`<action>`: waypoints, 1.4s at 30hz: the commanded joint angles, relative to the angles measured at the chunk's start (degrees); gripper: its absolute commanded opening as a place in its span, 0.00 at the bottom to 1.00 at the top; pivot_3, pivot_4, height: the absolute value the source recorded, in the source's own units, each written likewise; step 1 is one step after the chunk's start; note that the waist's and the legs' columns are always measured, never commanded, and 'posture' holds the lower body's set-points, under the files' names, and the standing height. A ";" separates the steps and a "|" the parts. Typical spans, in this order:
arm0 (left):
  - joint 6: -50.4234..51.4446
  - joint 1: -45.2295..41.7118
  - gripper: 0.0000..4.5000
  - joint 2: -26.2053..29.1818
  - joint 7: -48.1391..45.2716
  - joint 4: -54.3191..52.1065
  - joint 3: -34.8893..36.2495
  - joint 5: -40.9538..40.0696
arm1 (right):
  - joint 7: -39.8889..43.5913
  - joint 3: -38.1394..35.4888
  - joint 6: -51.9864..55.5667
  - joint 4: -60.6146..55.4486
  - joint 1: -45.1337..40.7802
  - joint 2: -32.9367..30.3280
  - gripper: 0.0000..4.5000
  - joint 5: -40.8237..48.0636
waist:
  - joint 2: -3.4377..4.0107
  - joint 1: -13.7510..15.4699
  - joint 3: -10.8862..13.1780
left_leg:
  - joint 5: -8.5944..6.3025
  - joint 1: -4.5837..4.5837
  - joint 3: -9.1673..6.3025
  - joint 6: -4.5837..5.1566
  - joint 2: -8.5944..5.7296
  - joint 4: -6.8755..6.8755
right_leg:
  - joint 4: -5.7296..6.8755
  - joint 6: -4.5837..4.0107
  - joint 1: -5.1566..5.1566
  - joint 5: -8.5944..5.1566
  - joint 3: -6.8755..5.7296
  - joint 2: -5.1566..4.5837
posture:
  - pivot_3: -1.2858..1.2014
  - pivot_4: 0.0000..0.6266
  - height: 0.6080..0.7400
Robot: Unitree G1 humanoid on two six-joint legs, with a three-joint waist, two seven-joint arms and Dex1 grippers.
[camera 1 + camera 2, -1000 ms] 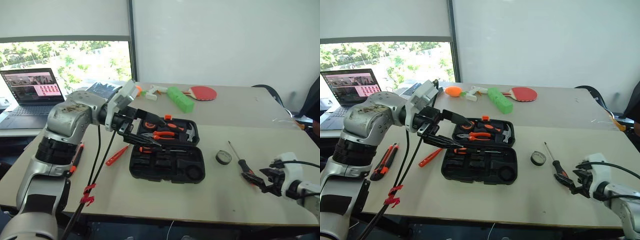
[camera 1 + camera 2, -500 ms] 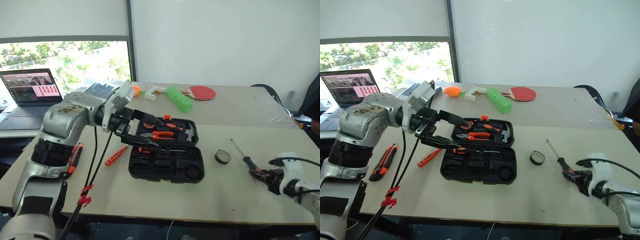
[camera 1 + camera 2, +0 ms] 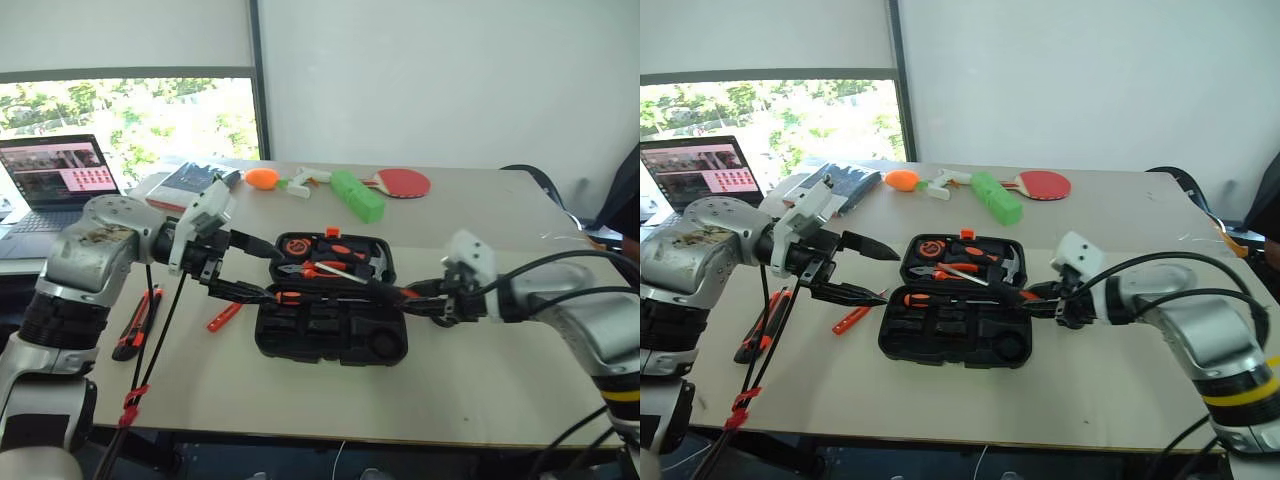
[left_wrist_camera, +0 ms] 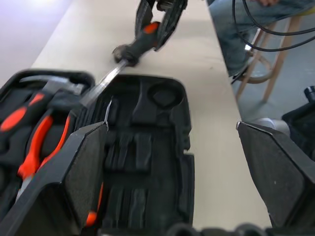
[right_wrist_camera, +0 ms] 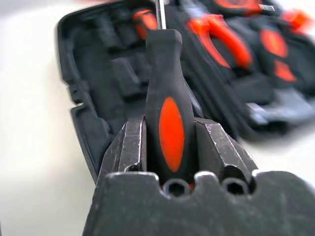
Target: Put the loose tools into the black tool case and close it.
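Since a second ago our right gripper (image 3: pixel 1040 300) has swung in from the tabletop's (image 3: pixel 470 380) right edge, jaws clamped on the black-orange screwdriver (image 5: pixel 170 113), over the open black tool case (image 3: pixel 955 335). Our left gripper (image 3: pixel 875 272) hovers wide open. Behind: a laptop (image 3: pixel 60 180), a green cylinder (image 3: pixel 358 196) (a red paddle (image 3: pixel 403 183) beside it) and a window (image 3: pixel 130 125).

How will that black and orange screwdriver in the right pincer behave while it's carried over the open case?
The screwdriver looks stiff, so it likely won't flex. The right pincer clamps only the handle, so the long shaft, sticking out over the black tool case, may pivot if bumped. The rounded handle would probably roll if dropped on the table.
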 commanded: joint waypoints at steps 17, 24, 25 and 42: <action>3.91 5.07 1.00 3.90 5.11 -9.85 6.02 -3.57 | 7.01 6.35 -21.60 24.20 -7.23 9.84 0.23 -17.79 | -0.03 -0.15 0.03 | 0.05 0.00 0.01 -0.09 0.00 0.05 | 0.15 -0.02 -0.01 0.01 -0.04 -0.01 | 0.52 0.24 0.97; 3.13 3.47 1.00 3.24 5.07 -8.37 5.06 -3.03 | 7.59 5.88 -21.85 23.92 -6.98 10.08 0.23 -19.05 | -0.03 -0.13 0.03 | 0.06 0.00 0.01 -0.09 0.00 0.05 | 0.15 -0.02 -0.01 0.01 -0.05 -0.01 | 0.52 0.24 0.97; 2.85 3.28 1.00 3.04 5.06 -8.07 4.87 -2.84 | 7.67 5.74 -22.00 23.91 -6.91 10.09 0.41 -19.12 | -0.03 -0.13 0.03 | 0.06 0.00 0.01 -0.09 -0.01 0.05 | 0.15 -0.02 -0.01 0.01 -0.05 -0.02 | 0.52 0.24 0.97; -0.24 1.76 1.00 1.03 4.28 -4.84 2.65 -1.09 | 6.31 0.32 -9.24 14.66 -7.94 13.27 0.67 -13.95 | -0.02 -0.20 0.03 | 0.06 0.00 0.01 -0.11 0.01 0.02 | 0.15 -0.03 -0.02 0.02 -0.05 0.00 | 0.52 0.24 0.97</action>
